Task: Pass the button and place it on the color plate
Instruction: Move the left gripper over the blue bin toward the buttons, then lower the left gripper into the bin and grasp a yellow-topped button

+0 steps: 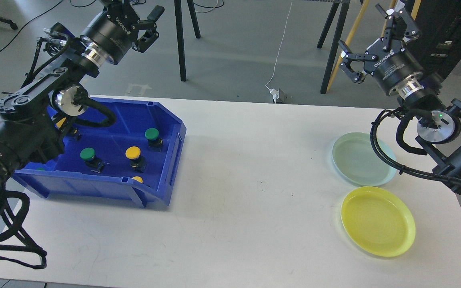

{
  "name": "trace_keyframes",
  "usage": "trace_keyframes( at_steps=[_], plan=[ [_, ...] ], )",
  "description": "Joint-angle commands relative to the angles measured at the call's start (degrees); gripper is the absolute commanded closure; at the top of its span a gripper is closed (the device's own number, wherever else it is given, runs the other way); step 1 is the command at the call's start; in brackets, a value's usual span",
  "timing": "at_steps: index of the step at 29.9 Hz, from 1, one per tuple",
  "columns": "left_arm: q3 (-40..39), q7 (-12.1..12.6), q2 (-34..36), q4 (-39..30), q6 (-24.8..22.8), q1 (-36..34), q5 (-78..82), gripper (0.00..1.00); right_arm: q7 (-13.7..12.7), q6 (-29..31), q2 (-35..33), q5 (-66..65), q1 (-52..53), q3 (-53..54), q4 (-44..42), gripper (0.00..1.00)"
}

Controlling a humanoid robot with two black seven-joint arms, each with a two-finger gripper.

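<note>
A blue bin [166,176] on the table's left holds several buttons: a green one [152,134], another green one [88,154], a yellow one [133,152] and a yellow one [137,179] half hidden by the front wall. A pale green plate [360,160] and a yellow plate [377,221] lie at the right. My left gripper [150,22] hangs open high above the bin's back edge, empty. My right gripper [368,44] is raised beyond the table's far right edge, open and empty.
The white table [254,192] spans the view, bare between bin and plates. Black stand legs [182,44] and a white cable [278,56] are on the floor behind. My left arm covers the bin's left part.
</note>
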Motion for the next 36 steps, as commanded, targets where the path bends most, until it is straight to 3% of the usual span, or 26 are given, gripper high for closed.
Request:
trace_keyframes(
  at_steps=[1,6,11,15,19,21,23,25,28,31,36],
  plan=[
    [-0.09,0.0,-0.31,0.19,0.02,1.36,-0.04,0.0,-0.01,0.0,0.63,-0.08,0.6,-0.1,-0.12,0.0],
    [-0.35,0.0,-0.22,1.24,0.02,1.45,-0.75,0.0,-0.01,0.0,0.63,-0.17,0.78,-0.1,-0.99,0.0],
    [-5.07,0.0,-1.89,-3.31,0.02,1.19,-2.32,0.01,0.17,0.0,0.63,-0.17,0.95,-0.1,-2.14,0.0],
    [-10.29,0.0,0.2,-16.73,0.02,2.51,-1.2,0.07,0.43,0.0,0.55,-0.08,0.69,0.16,-2.14,0.0],
    [-6.61,0.0,13.28,-35.46,0.02,0.94,6.88,0.07,0.7,0.0,-0.33,0.01,-0.62,0.25,-2.23,0.0],
    [1.79,0.0,20.66,-41.27,0.02,-4.84,10.4,0.07,0.7,0.0,-1.29,0.18,-1.85,0.43,-2.05,0.0],
    [13.29,0.0,25.24,-42.35,0.02,-12.04,15.22,0.07,0.7,0.0,-2.96,0.44,-2.73,1.48,-1.7,0.0],
    [24.72,0.0,27.54,-42.0,0.42,-19.08,23.64,0.07,0.7,0.0,-3.32,0.45,-3.87,3.05,-1.7,0.0],
    [40.02,0.0,29.39,-41.56,4.63,-26.65,40.94,0.07,0.69,0.0,-3.85,0.45,-5.81,5.78,-1.7,0.0],
    [53.13,0.0,27.91,-39.81,6.4,-30.97,54.5,0.07,0.7,0.0,-4.11,0.45,-6.43,6.4,-1.79,0.0],
    [70.2,0.0,18.07,-30.77,8.42,-32.12,64.64,0.07,0.7,0.0,-4.2,0.45,-7.31,6.4,-1.79,0.0]
  ],
)
